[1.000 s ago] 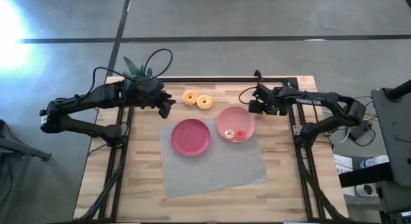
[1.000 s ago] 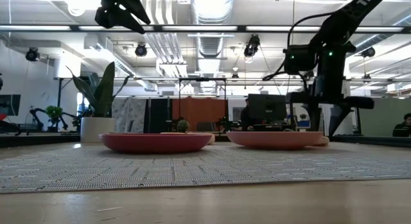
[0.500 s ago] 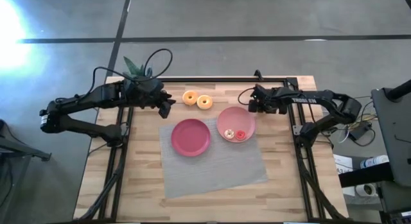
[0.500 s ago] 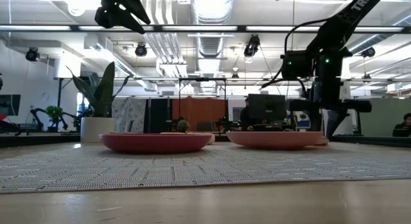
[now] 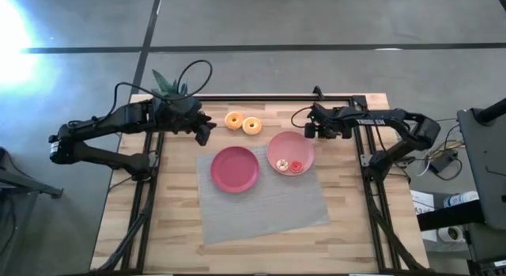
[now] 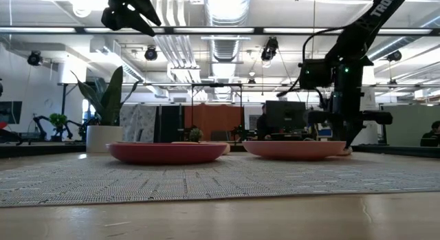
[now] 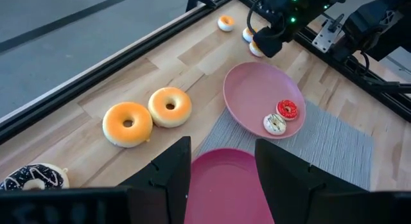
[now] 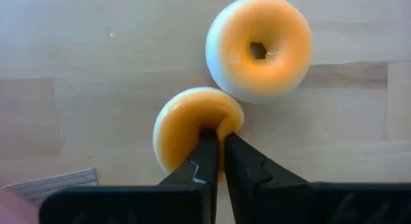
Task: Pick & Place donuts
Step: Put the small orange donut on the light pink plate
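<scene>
Two large orange-tan donuts (image 5: 233,119) (image 5: 252,126) lie on the wood at the far middle. A dark brown donut (image 7: 32,178) lies left of them. The pink plate (image 5: 277,145) holds a tiny red donut (image 5: 296,166) and a whitish one (image 5: 281,163). The magenta plate (image 5: 235,168) rests on the grey mat. Beyond the pink plate's far right rim, my right gripper (image 5: 310,130) is shut on a tiny orange donut (image 8: 186,121). Another tiny orange donut (image 8: 258,47) lies right beside it. My left gripper (image 7: 221,179) hangs open, high over the far left. My right gripper pinches the tiny orange donut's ring beside its hole (image 8: 221,121) between its two fingertips (image 8: 207,147), which stand almost together. The fingers come steeply from above. The donut looks squeezed into an oval and sits on the wooden table.
A potted plant (image 5: 168,86) stands at the far left corner. A black rail (image 5: 269,98) runs along the far edge, with a third tiny donut (image 7: 225,22) near it. The grey mat (image 5: 265,201) covers the table's middle and near part.
My right gripper has sunk toward the table beside the pink plate's far right rim and has shut from part open onto the tiny orange donut. My left gripper has kept still.
</scene>
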